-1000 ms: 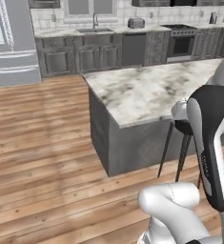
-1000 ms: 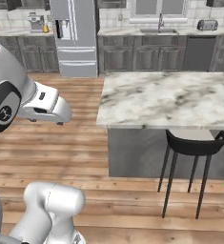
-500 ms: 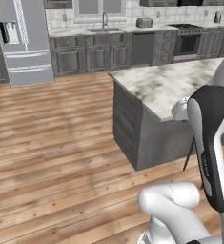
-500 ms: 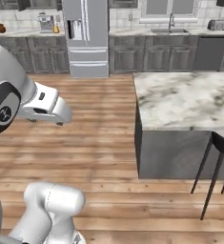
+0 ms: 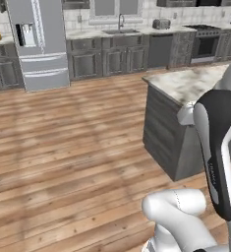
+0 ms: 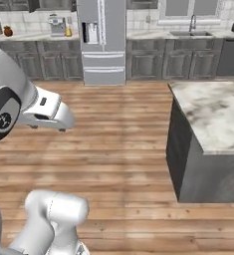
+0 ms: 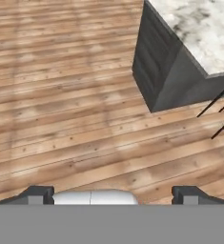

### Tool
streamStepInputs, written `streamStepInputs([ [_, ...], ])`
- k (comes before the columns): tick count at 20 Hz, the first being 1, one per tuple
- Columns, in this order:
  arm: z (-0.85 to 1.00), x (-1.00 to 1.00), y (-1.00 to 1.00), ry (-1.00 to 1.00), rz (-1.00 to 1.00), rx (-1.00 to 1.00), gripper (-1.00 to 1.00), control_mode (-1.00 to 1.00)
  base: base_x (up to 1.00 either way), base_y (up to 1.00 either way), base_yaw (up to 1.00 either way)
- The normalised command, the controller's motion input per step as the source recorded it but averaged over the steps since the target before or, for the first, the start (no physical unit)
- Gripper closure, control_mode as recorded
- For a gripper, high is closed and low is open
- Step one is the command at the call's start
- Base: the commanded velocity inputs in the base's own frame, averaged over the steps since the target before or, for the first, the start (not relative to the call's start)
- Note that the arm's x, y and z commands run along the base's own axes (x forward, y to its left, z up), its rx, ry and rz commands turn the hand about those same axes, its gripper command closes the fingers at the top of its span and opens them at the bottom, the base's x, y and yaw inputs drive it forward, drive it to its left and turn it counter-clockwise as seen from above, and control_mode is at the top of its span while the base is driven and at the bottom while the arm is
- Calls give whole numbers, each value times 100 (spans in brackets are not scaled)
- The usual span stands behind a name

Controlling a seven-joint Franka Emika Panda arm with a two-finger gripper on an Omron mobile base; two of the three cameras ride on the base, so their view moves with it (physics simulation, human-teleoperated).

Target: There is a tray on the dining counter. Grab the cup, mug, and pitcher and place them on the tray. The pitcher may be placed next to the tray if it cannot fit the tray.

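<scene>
Leftmost along the back wall, in the right base view, a small orange-brown pot sits on the rear counter, with a grey coffee machine and a yellow bottle just beside it. Next comes the steel fridge, its door carrying a dispenser panel; any lettering there is too small to read. Further right the sink tap stands before a window, and in the left base view a toaster and a dark oven follow it. Wooden floor spreads across the middle. On the right stands the dining counter, its white marble top veined grey; the part of the top in view is bare marble, and I see no writing on it. Down in the hand view the gripper hangs above the floorboards, holding nothing, its two dark fingertips spread wide apart, with the counter's dark corner at upper right and thin black stool legs beside it.
</scene>
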Motion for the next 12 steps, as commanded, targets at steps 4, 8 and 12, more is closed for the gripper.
streamStepInputs([
  [4,0,0,0,0,0,0,-100,100,100,100,0],
  [8,0,0,0,0,0,0,-100,100,100,100,0],
  [12,0,0,0,0,0,0,-100,100,100,100,0],
])
